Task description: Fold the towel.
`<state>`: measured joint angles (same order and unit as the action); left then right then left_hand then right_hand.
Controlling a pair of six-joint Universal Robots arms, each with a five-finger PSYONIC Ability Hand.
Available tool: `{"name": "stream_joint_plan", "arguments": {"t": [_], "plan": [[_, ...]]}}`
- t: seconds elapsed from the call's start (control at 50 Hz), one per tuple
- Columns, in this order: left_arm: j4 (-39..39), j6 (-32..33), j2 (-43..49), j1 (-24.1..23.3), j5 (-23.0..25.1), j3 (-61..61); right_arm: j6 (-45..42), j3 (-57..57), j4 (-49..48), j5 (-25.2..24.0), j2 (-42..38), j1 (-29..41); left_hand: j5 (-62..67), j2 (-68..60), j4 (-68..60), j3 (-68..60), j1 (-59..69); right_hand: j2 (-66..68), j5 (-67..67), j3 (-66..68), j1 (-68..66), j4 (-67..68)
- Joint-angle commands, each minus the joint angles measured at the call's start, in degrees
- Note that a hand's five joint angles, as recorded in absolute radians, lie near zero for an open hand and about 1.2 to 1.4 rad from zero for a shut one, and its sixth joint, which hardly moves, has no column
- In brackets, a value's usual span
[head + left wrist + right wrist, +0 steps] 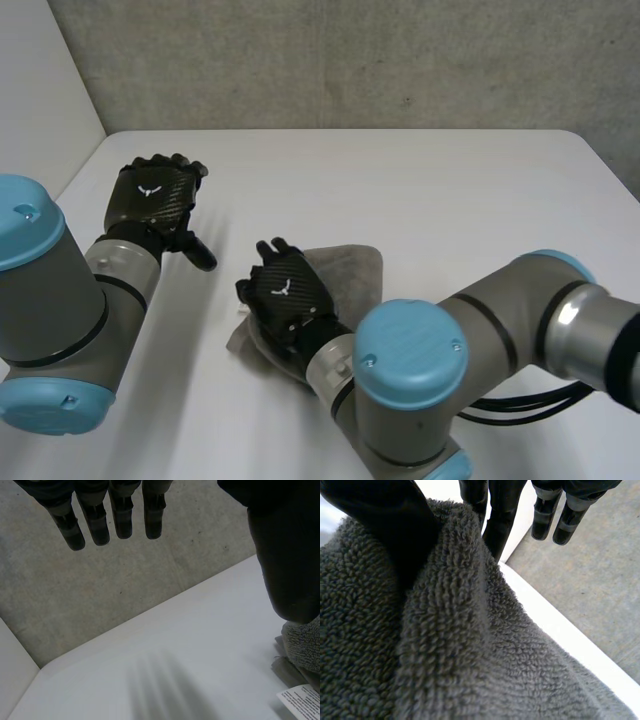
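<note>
A dark grey terry towel (350, 272) lies bunched on the white table (430, 190) near its middle. My right hand (288, 295) is on the towel's left part, shut on it. In the right wrist view the thumb (395, 525) and a finger (502, 510) pinch a raised fold of the towel (470, 655) between them. My left hand (155, 195) hovers over bare table to the left of the towel, open, with its fingers (95, 525) straight and nothing in them. Beside its thumb the left wrist view shows the towel's edge (302, 642) with a white label (300, 700).
A grey wall (350, 60) runs along the table's far edge, and a white panel (40, 90) stands at the left. Bare table stretches beyond and to the right of the towel. My right arm's elbow (410, 370) sits low at the front.
</note>
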<state>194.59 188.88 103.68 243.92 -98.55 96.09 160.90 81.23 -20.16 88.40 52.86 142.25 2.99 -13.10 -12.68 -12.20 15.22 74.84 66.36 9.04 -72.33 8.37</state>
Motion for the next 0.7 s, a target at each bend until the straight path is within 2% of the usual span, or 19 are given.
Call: {"name": "stream_joint_plan", "arguments": {"t": [0.02, 0.16, 0.18, 0.2, 0.22, 0.24, 0.42, 0.48, 0.6, 0.7], "plan": [[0.0, -0.09, -0.75, 0.76, -0.06, 0.07, 0.46, -3.52, 0.56, 1.33, -3.2, 2.15, -2.99, 3.39, 2.68, 2.2, -5.5, 5.16, 3.64, 0.96, -7.67, 1.63], [0.0, -0.09, -1.72, 1.47, 0.03, 0.07, 0.9, -4.67, 0.99, 1.07, -4.08, 3.82, -2.99, 3.39, 2.68, 2.2, -5.5, 5.16, 3.64, 0.96, -7.67, 1.63], [0.0, -0.09, -1.81, 1.55, 0.03, 0.07, 0.99, -4.76, 1.87, 0.98, -4.0, 3.91, -2.99, 3.22, 2.68, 2.2, -5.34, -5.11, -6.63, 0.96, 2.59, 1.63], [0.0, -0.09, -1.81, 1.55, 0.03, 0.07, 0.99, -4.76, 1.88, 0.98, -4.0, 3.91, -2.99, 3.22, 2.68, 2.2, -5.34, -5.21, -6.73, 0.96, 2.7, 1.63], [0.0, -0.09, -1.81, 1.64, 0.03, 0.07, 1.6, -4.76, 3.36, 0.72, -3.56, 3.82, -2.99, 3.22, 2.68, 2.2, -5.34, -41.18, -42.7, 0.96, 38.67, 1.63], [-0.09, -0.09, -1.9, 1.73, 0.03, 0.07, 2.56, -4.67, 5.11, 0.37, -3.04, 3.3, -2.99, 3.22, 2.68, 2.2, -5.34, -74.01, -66.36, 0.96, 71.5, 1.63], [-0.18, 0.0, -2.25, 2.43, 0.12, 0.07, 4.42, -3.0, 16.29, -3.24, 3.82, 1.62, -2.99, 3.22, 2.68, 2.2, -5.34, -74.84, -66.36, 0.96, 72.33, 1.63], [-0.09, 0.09, -2.25, 2.43, 0.12, -0.2, 4.51, -0.64, 21.02, -3.59, 6.72, -3.02, -2.99, 3.22, 2.68, 2.2, -5.34, -74.84, -66.36, 0.96, 72.33, 1.63], [-0.09, 0.18, -2.34, 2.43, 0.12, -0.81, 4.95, 3.15, 22.62, -5.52, 11.3, -5.5, -2.99, 3.22, 2.68, 2.2, -5.34, -74.84, -66.36, 0.96, 72.33, 1.63], [-0.18, 0.26, -2.34, 1.73, 0.29, -1.16, 8.64, 6.23, 22.62, -8.42, 16.92, -10.59, -2.99, 3.22, 2.68, 2.2, -5.34, -74.84, -66.36, 0.96, 72.33, 1.63]]}}
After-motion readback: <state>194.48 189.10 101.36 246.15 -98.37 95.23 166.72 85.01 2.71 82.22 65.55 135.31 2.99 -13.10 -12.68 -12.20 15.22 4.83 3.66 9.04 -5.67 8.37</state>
